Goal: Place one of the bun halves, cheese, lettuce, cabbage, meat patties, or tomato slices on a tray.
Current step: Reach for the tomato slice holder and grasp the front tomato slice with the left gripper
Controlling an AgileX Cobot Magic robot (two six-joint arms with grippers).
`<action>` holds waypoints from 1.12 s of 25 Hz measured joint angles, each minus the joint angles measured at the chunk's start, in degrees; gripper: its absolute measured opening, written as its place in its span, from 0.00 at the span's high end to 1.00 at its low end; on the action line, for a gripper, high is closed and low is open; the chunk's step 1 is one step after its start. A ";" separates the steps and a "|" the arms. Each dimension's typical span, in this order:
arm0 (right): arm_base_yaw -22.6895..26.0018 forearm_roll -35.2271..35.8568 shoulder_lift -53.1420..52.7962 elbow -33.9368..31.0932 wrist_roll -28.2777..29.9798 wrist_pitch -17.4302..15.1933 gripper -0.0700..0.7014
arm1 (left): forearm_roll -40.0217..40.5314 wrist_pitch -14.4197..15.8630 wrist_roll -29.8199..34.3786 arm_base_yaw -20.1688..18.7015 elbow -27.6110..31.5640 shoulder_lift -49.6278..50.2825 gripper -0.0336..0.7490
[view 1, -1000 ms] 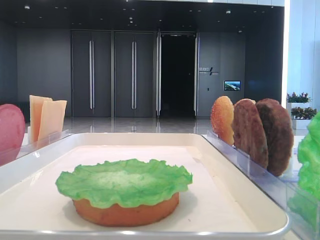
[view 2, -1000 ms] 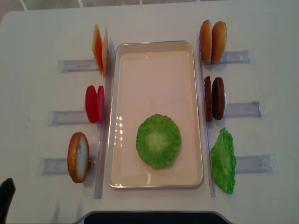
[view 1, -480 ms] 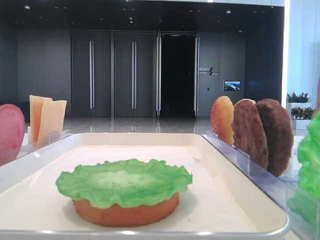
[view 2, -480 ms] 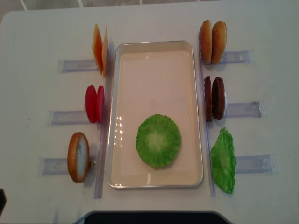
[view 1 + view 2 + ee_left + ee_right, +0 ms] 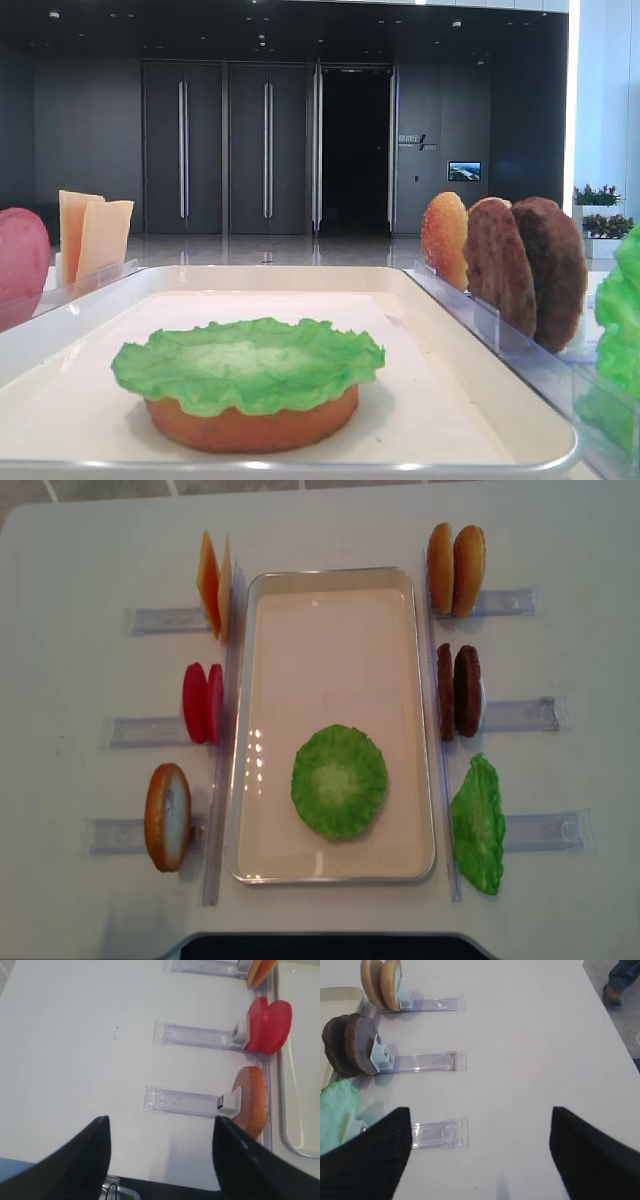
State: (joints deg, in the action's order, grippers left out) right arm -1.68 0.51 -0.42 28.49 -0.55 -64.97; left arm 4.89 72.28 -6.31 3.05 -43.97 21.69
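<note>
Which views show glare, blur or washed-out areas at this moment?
Overhead view: small glare spots on the glossy cream rectangular tray. Low front view: dark lobby behind, blown-out window at right, nearest green ruffled lettuce leaf soft. Right wrist view: the black claw fingers blurred at the bottom edge.

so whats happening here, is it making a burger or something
A burger is being stacked on the tray: a bun half with lettuce on top so far. Both grippers, left and right, hang open and empty over the table. Cheese, tomato and patties stand in the side racks.
</note>
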 joint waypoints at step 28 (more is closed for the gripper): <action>0.00 -0.06 0.00 0.00 0.00 0.00 0.18 | 3.97 -1.98 -6.02 0.00 -18.81 52.48 0.34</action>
State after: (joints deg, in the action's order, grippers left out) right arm -1.68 0.44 -0.42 28.49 -0.55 -64.97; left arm 8.86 70.30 -12.33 3.05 -62.78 74.17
